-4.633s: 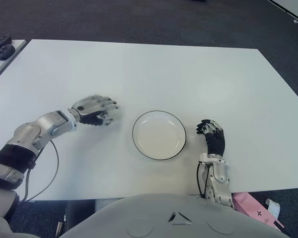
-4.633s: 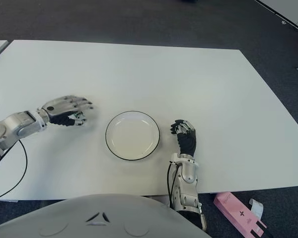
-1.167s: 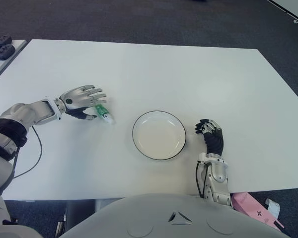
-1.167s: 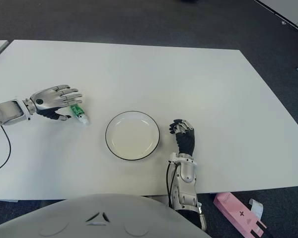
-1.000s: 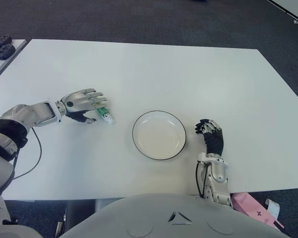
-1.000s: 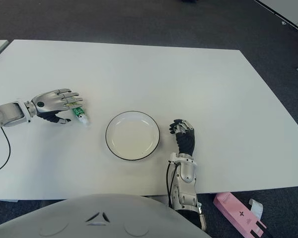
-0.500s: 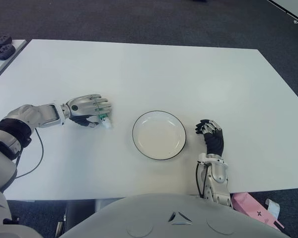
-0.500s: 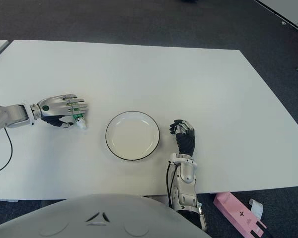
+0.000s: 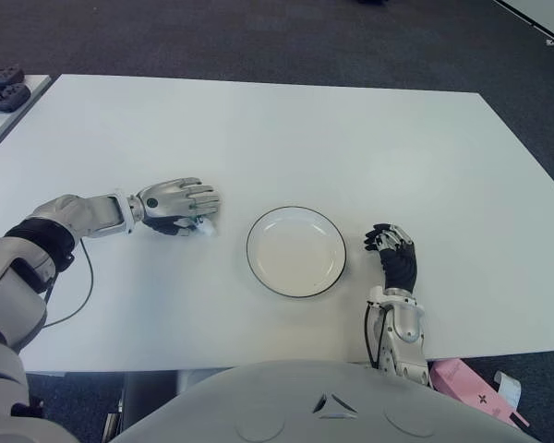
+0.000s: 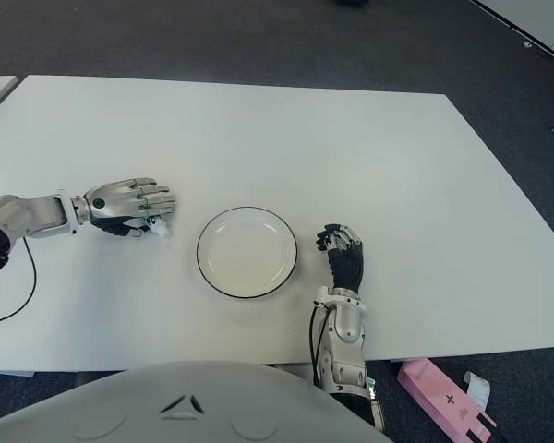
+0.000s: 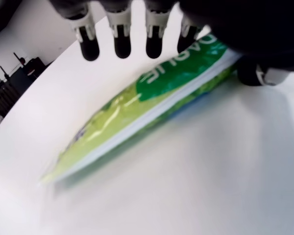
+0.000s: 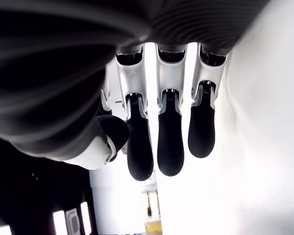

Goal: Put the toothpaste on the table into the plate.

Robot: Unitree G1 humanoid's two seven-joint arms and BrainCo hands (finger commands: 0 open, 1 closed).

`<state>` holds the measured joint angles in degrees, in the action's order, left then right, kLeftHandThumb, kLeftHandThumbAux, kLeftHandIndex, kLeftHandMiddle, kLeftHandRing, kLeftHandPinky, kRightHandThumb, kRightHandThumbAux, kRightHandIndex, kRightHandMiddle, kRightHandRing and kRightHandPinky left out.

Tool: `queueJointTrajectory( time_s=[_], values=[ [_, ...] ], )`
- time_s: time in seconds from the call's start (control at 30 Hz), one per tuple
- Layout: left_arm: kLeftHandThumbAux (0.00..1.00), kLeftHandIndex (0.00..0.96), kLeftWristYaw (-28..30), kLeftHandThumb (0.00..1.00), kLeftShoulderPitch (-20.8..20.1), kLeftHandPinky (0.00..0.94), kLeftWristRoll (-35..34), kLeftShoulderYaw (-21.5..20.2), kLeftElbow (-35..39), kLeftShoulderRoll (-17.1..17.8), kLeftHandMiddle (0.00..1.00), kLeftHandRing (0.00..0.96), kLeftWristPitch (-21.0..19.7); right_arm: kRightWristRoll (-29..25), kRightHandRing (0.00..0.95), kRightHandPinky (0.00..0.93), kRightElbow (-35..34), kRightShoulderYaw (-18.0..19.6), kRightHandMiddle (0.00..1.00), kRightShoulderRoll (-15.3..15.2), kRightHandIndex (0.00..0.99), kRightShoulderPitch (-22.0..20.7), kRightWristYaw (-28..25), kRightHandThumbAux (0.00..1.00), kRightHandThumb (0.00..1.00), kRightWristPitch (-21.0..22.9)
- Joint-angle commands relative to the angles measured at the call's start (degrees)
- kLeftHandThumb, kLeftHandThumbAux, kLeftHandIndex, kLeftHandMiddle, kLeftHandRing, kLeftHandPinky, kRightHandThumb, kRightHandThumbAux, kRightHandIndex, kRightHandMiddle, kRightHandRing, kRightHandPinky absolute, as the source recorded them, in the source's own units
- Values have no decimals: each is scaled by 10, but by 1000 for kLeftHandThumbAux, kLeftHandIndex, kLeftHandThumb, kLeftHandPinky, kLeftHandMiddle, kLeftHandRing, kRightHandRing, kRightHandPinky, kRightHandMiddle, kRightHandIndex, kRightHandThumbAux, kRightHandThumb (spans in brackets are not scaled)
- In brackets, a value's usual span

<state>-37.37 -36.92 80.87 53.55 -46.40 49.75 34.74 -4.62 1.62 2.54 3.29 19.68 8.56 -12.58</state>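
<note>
The left hand [image 9: 177, 205] sits left of centre in the eye view, its fingers [image 11: 121, 30] arched over the green toothpaste tube [image 11: 152, 104], thumb beside it, without a visible clamp (tube lying on the white table [image 9: 351, 138]). The white plate [image 9: 295, 250] lies at centre, holding nothing. The right hand [image 9: 394, 257] shows just right of the plate, fingers loosely curled, empty.
</note>
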Motion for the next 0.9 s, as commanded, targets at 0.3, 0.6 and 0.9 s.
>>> queueJointTrajectory(
  time_s=[0.3, 0.6, 0.9],
  values=[
    [142, 0, 55, 505, -1, 0, -19, 35, -75, -59, 0, 0, 37, -4, 550, 545, 13, 0, 564, 28, 431, 19, 13, 723, 706, 5],
    [141, 0, 94, 519, -3, 0, -58, 34, -105, -73, 0, 0, 54, -6, 548, 530, 16, 1, 567, 27, 431, 21, 13, 723, 706, -7],
    [172, 0, 165, 544, -2, 89, -133, 14, -160, -86, 12, 21, 83, -3, 544, 532, 15, 2, 566, 23, 431, 22, 13, 723, 706, -3]
  ],
)
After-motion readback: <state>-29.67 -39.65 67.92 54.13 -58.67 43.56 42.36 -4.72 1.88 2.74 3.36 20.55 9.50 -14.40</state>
